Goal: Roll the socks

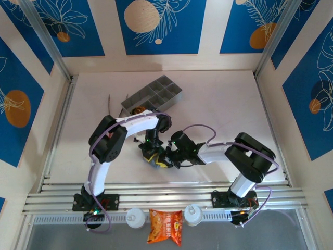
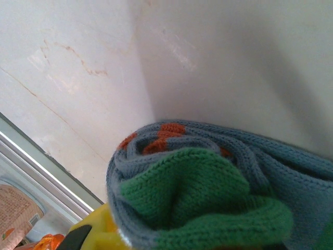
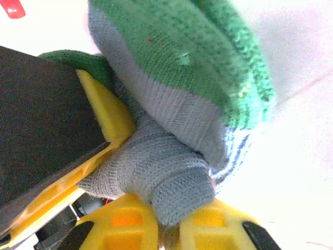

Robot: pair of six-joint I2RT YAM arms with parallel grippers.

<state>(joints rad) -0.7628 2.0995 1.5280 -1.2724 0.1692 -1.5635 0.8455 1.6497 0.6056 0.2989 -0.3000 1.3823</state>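
Right claw (image 3: pixel 167 229): clamped shut on a grey fold of the grey-blue sock (image 3: pixel 171 67).
Left claw (image 1: pixel 153 156): one yellow finger (image 3: pixel 104 112) presses the bundle; it is nearly shut, gripping the sock.
Sock: bunched between both claws, near-centre worktop (image 1: pixel 223 104).
Risk: the thin pinch could slip and the roll spring open.
Views: the left wrist reveals orange folds inside; the top view places the tray (image 1: pixel 156 94) well apart.

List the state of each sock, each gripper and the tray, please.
grey-blue sock: bunched up, green toe outside, between both grippers.
right gripper: shut on the grey-blue sock.
left gripper: against the same sock; nearly shut, gripping it.
grey tray: upright, touched by neither gripper.
olive-brown sock: in the grey tray, partly hidden by the left arm; rolled or not, cannot tell.
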